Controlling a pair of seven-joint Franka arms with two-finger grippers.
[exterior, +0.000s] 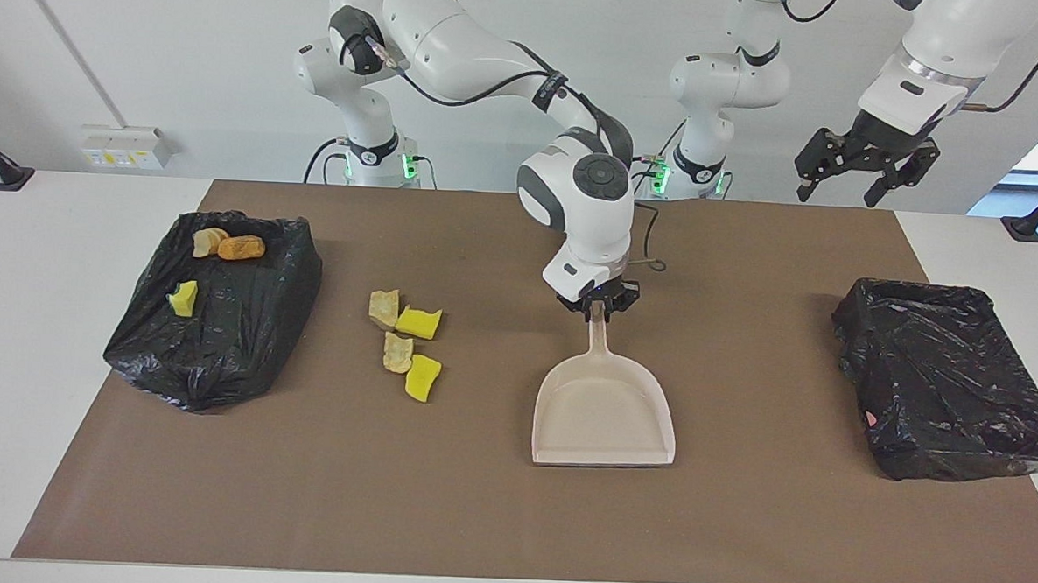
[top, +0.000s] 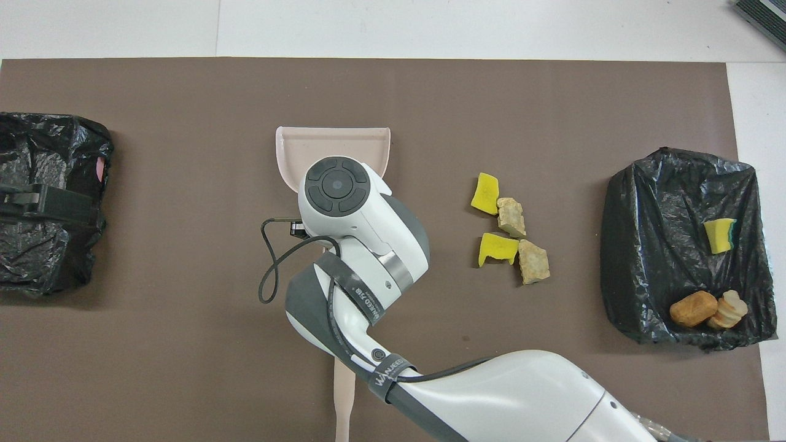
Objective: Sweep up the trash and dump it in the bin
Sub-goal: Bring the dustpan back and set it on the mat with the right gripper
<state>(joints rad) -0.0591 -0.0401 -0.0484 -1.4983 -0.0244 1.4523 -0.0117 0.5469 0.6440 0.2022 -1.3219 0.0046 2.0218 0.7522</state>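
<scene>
Four trash pieces lie on the brown mat: two yellow sponges and two tan lumps. Three more lie in the black-lined bin at the right arm's end: a yellow piece, a brown lump and a pale slice. My right gripper is shut on the handle of the beige dustpan, which lies low on the mat, apart from the four pieces, toward the left arm's end. My left gripper waits raised and open over the left arm's end.
A second black-lined bin stands at the left arm's end. A beige brush handle lies on the mat near the robots, partly under the right arm; it is hidden in the facing view.
</scene>
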